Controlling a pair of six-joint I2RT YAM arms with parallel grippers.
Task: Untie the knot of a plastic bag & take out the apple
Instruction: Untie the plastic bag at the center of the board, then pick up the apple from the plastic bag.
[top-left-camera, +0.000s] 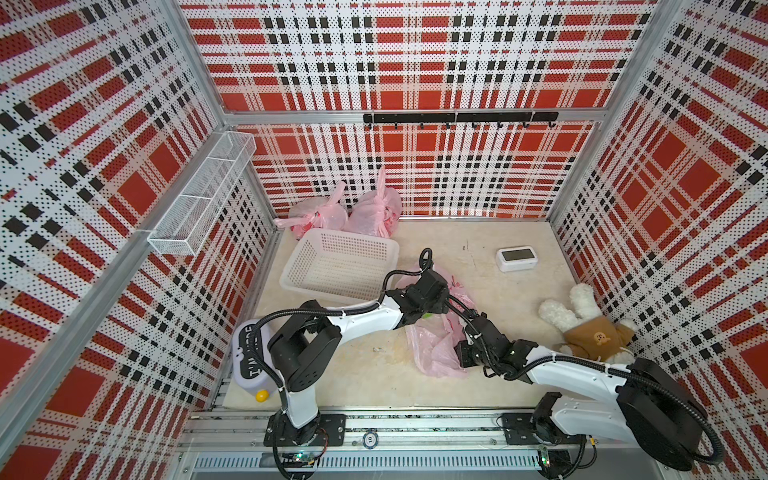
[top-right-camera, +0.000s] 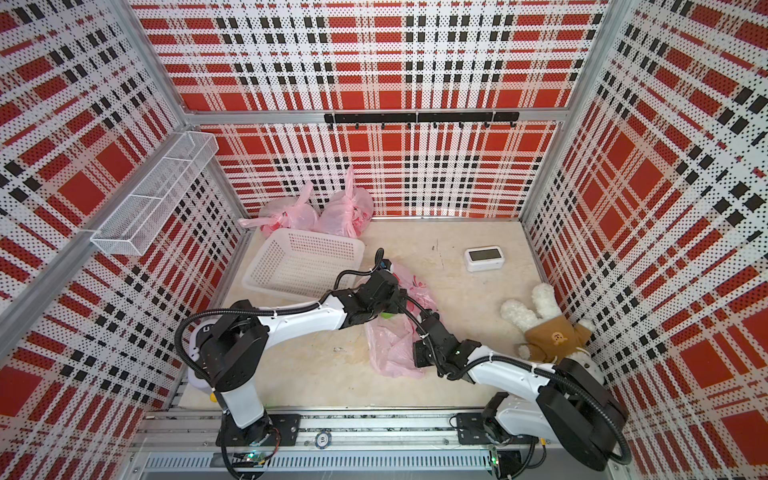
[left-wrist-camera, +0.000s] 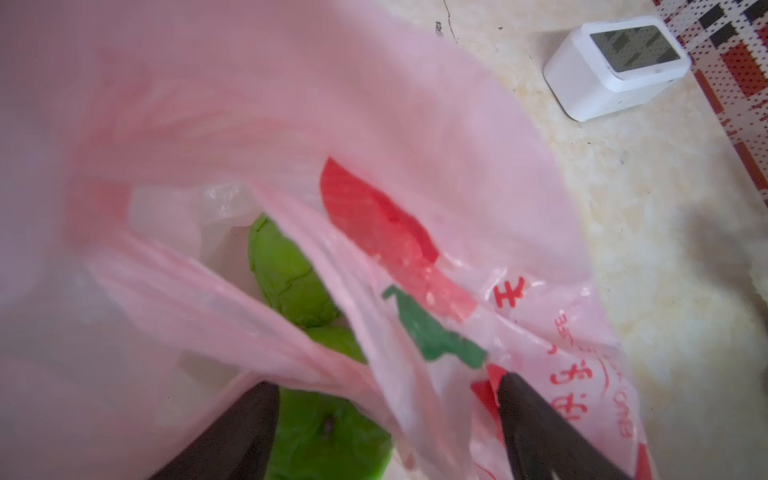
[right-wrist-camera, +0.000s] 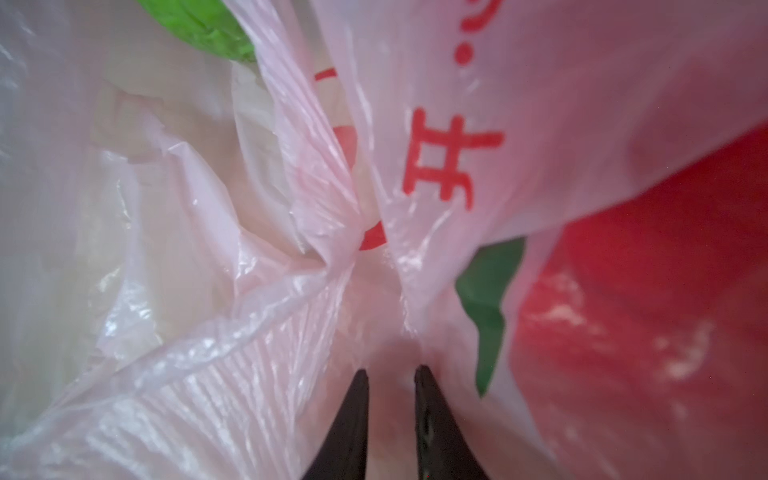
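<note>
Red, white and black checks cover the walls all around, and the table (top-left-camera: 365, 374) is pale and stony. I look down at the pink bag (top-left-camera: 436, 353), which lies near the middle of the table, just in front of the white basket (top-left-camera: 296, 266). Both arms reach to the bag and meet over it.

The bag's mouth is loose and open. Through the left wrist camera I see the green apple (left-wrist-camera: 328, 440) inside the bag, with a little dark spot on its skin. A thin twisted strip of the bag crosses over it. Another green lump (left-wrist-camera: 286, 274) sits just past the apple, and I cannot tell what it is. The left gripper (left-wrist-camera: 384, 382) has its fingers spread wide. The apple shows between them, and they grip nothing.

The right gripper (right-wrist-camera: 391, 370) has its fingers close together, with a narrow gap between them. The plastic pulls into tight lines from a spot ahead of the fingertips.

Two more pink bags (top-left-camera: 320, 214) sit tied up at the back wall, behind the basket. A white clock (top-left-camera: 516, 258) stands apart to the right. A plush toy (top-left-camera: 586, 328) lies by the right wall.
</note>
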